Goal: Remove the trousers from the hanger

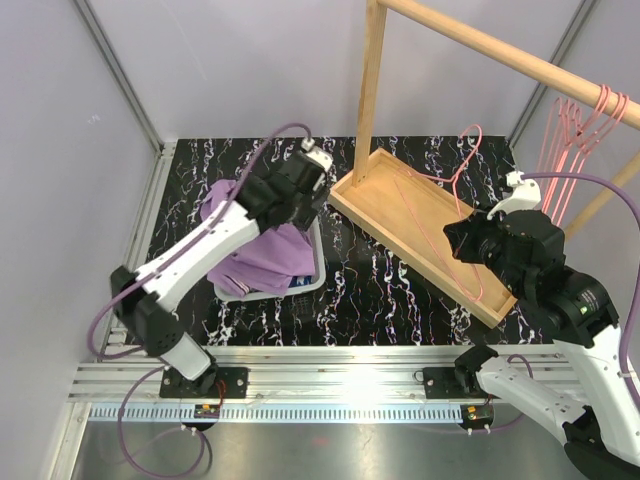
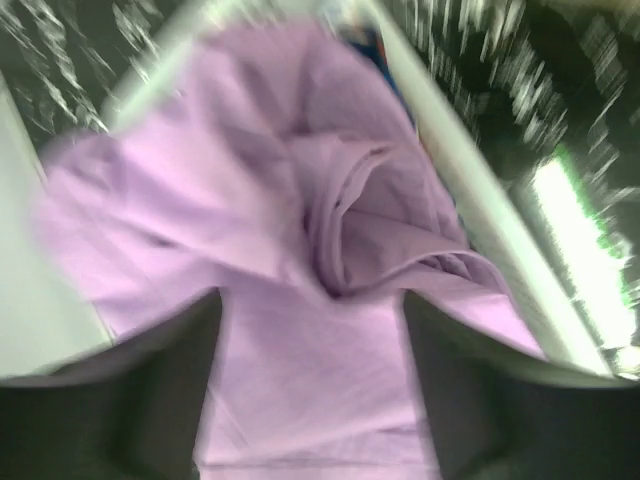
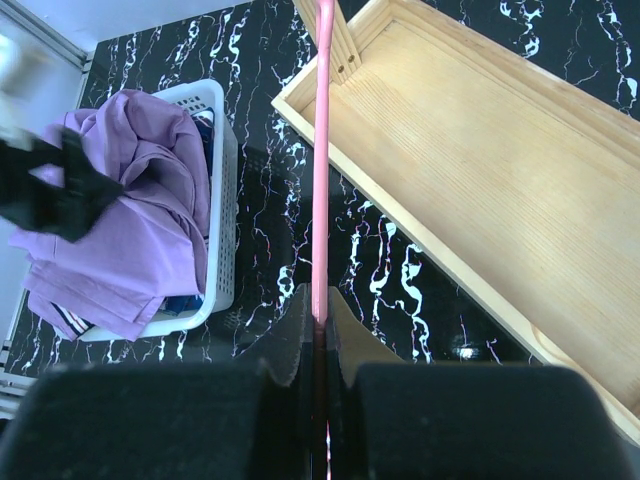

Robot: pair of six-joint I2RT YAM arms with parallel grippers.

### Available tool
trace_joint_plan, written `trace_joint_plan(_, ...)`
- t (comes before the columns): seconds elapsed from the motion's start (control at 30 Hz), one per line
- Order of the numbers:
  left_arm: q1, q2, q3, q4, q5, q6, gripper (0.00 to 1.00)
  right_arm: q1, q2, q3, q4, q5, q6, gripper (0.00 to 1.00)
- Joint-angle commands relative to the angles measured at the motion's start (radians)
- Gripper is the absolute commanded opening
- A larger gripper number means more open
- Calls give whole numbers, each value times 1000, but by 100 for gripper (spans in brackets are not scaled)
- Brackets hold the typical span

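The lilac trousers (image 1: 262, 250) lie piled in a white basket (image 1: 315, 275), spilling over its near-left rim. A bit of the blue trousers (image 3: 185, 303) shows under them. My left gripper (image 1: 300, 205) hovers just over the pile. In the blurred left wrist view its jaws stand wide apart, open (image 2: 310, 310), with lilac cloth (image 2: 300, 220) below them. My right gripper (image 1: 458, 240) is shut on the bare pink hanger (image 1: 462, 200), held over the wooden tray. In the right wrist view the hanger's wire (image 3: 321, 150) runs up from the closed jaws (image 3: 320, 310).
A wooden clothes rack stands at the right: a long tray base (image 1: 420, 230), an upright post (image 1: 370, 90) and a sloping top rail. Several spare pink hangers (image 1: 590, 120) hang on the rail at far right. White walls enclose the black marbled table.
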Motion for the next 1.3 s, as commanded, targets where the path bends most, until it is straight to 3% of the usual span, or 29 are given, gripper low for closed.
trace_joint_plan(0.0, 2, -123, 125, 39, -33, -2, 86, 6, -2, 14, 48, 12, -3, 0)
trace_joint_plan(0.03, 2, -127, 166, 22, -53, -20, 99, 6, -1, 16, 49, 14, -3, 0)
trace_joint_plan(0.2, 28, -241, 156, 4, -194, -158, 99, 7, 6, 20, 55, 25, -9, 0)
trace_joint_plan(0.33, 158, -290, -12, 53, -39, -353, 99, 6, 30, 39, 59, 11, -11, 0)
trace_joint_plan(0.4, 202, -295, -114, 120, 22, -382, 99, 6, 38, 51, 60, 6, -14, 0)
trace_joint_plan(0.47, 281, -272, -166, 195, 162, -394, 99, 6, 41, 60, 56, 11, -19, 0)
trace_joint_plan(0.63, 320, -118, -165, 261, 298, -341, 99, 6, 35, 66, 43, 14, -17, 0)
trace_joint_plan(0.77, 318, 96, -116, 223, 292, -341, 99, 6, 18, 53, 37, 17, -8, 0)
trace_joint_plan(0.9, 317, 204, -172, 249, 304, -345, 99, 6, 4, 45, 29, 17, 0, 0)
trace_joint_plan(1.0, 314, 288, -133, 206, 350, -330, 99, 6, -8, 31, 25, 5, 14, 0)
trace_joint_plan(1.13, 324, 298, -41, 128, 364, -309, 99, 6, -25, 13, 17, -21, 24, 0)
trace_joint_plan(1.27, 325, 131, 36, 105, 359, -298, 99, 6, -34, 11, 8, -18, 20, 0)
